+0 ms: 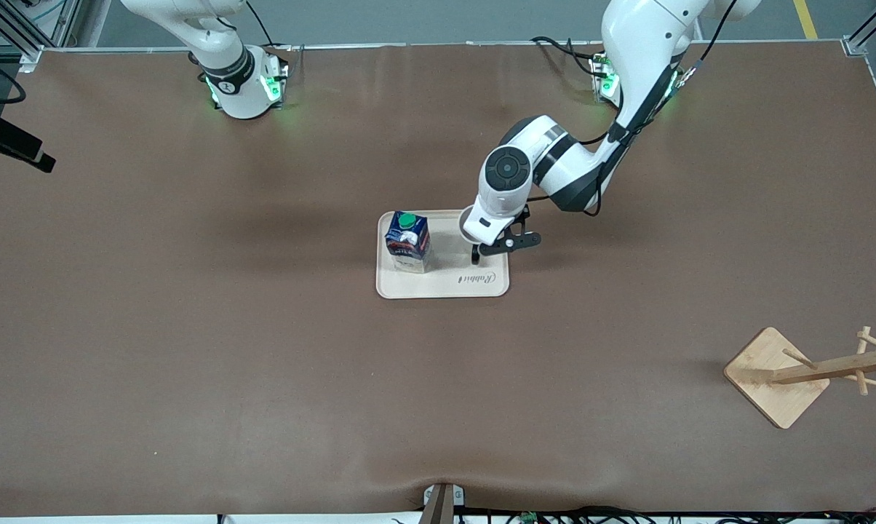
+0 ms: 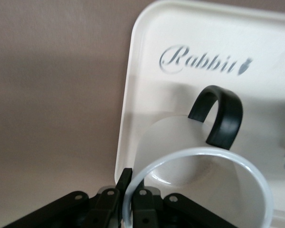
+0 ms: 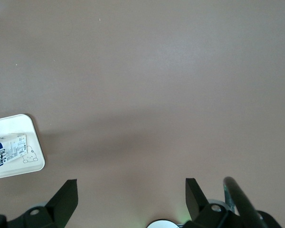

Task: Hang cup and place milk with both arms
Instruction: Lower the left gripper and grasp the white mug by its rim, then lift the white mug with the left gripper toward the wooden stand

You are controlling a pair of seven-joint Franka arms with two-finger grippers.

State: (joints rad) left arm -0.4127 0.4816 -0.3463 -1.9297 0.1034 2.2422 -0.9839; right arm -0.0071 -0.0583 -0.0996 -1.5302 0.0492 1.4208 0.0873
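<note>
The left gripper (image 2: 126, 190) is low over the tray (image 1: 445, 287), its fingers (image 2: 125, 180) clamped on the rim of the cup (image 2: 199, 190), which stands on the tray at the end toward the left arm, handle (image 2: 218, 114) pointing toward the "Rabbit" lettering (image 2: 204, 59). The milk (image 1: 407, 241) stands upright on the same tray, toward the right arm's end and apart from the cup. The right gripper (image 3: 130, 194) waits with fingers spread wide over bare table (image 3: 156, 71), while the wooden rack (image 1: 809, 371) lies well apart, nearer the camera at the left arm's end.

Left jaws clamped, right jaws apart.
</note>
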